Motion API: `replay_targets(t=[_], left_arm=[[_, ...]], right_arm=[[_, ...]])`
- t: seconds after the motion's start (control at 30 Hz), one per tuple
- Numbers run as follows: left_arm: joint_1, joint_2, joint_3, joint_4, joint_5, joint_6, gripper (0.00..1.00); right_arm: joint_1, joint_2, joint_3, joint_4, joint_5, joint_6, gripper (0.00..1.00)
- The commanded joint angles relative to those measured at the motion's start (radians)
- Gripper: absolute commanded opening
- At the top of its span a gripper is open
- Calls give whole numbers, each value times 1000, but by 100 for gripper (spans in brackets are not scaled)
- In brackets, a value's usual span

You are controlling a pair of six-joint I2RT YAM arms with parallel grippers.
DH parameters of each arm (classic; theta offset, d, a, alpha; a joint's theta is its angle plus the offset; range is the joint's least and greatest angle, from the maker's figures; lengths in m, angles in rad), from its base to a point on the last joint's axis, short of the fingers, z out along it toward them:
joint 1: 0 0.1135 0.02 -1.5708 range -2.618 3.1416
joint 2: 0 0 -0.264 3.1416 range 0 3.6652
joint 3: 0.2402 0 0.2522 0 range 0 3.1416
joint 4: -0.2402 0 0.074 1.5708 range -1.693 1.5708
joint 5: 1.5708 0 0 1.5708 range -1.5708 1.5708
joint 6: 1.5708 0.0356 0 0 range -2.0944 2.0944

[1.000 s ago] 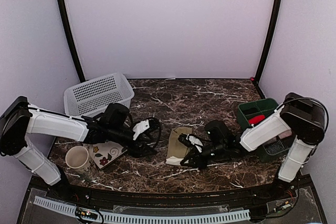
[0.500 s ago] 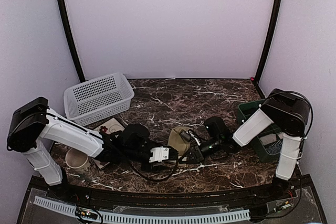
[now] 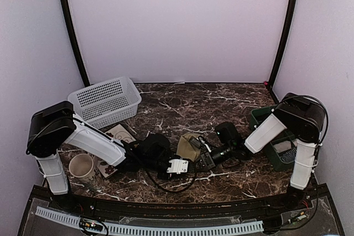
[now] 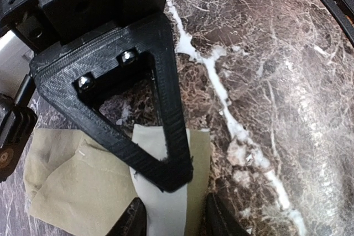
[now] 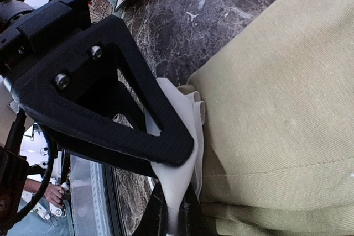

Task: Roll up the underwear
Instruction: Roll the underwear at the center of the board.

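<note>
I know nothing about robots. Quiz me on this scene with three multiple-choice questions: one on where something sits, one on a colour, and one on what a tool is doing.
1. Where is the basket? A centre; B back left; C front right.
2. What colour is the underwear? A blue; B black; C olive.
3. The right tool is: A shut on the underwear; B wide open; C out of sight.

Answers: B, the top view shows it at the far left; C, the cloth is olive in every view; A, its wrist view shows it clamped on the cloth's edge.
</note>
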Motion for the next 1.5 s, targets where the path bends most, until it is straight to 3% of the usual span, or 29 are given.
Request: replay_targets(t=[0.0,0.17,0.43,0.7,0.87,1.1,1.47], left_arm=[[6,35,14,-94,-3,1,32],[20,40,59,-257,130,-71,13],[51,73,196,-537,388,-252,8],[136,194,344,-697,674,-398,9],[170,307,477,-827,756,-405,10],[211,413,561,-917,859,-412,12],[221,446,589,-948,866,-393,13]], right_arm=[[-4,12,-11,-32,10,1,4],[-5,-69,-14,-61,54,-40,30],[1,-404,-136,-163,295,-181,53],[124,-696,-272,-298,584,-411,54],[265,-805,-323,-302,748,-488,53],[375,-677,-283,-276,798,-614,52],[398,-461,-152,-188,812,-708,51]])
